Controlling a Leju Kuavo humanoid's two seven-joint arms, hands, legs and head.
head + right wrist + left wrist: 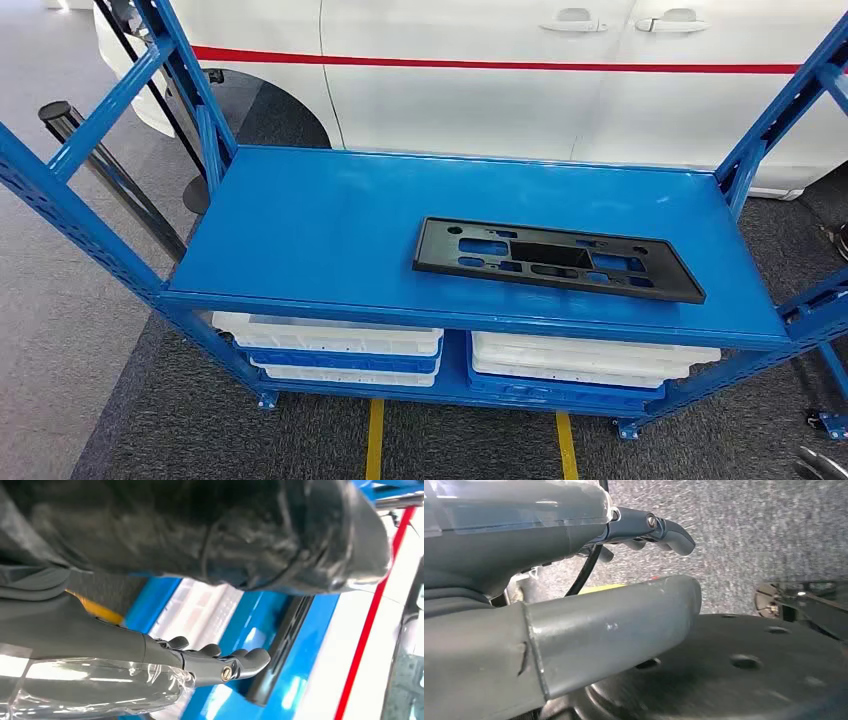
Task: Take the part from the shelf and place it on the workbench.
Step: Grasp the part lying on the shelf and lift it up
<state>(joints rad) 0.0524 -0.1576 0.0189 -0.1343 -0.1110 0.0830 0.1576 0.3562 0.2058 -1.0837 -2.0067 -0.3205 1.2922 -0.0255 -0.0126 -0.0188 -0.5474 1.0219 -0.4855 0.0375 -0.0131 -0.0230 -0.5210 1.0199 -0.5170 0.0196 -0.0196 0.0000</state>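
A white car (480, 80) with a red stripe along its side stood behind the blue shelf (300, 230), well above its back edge in the head view. The shelf's flat top board served as the landmark: on it, toward its right half and nearer the front edge than the back, lay the black part (555, 259), a long flat plate with several cut-outs, set slightly askew to the shelf's front edge. Below that board, on the lower level, sat stacked white and blue trays (340, 345) on the left and a second stack (590, 362) on the right. Yellow floor lines (375, 440) ran out from under the shelf's front.

The right hand (220, 662) hung in front of the shelf, fingers extended and apart, holding nothing, with the part's dark edge beyond its fingertips. The left hand (624, 580) hung over grey carpet away from the shelf, fingers spread from the thumb and empty.
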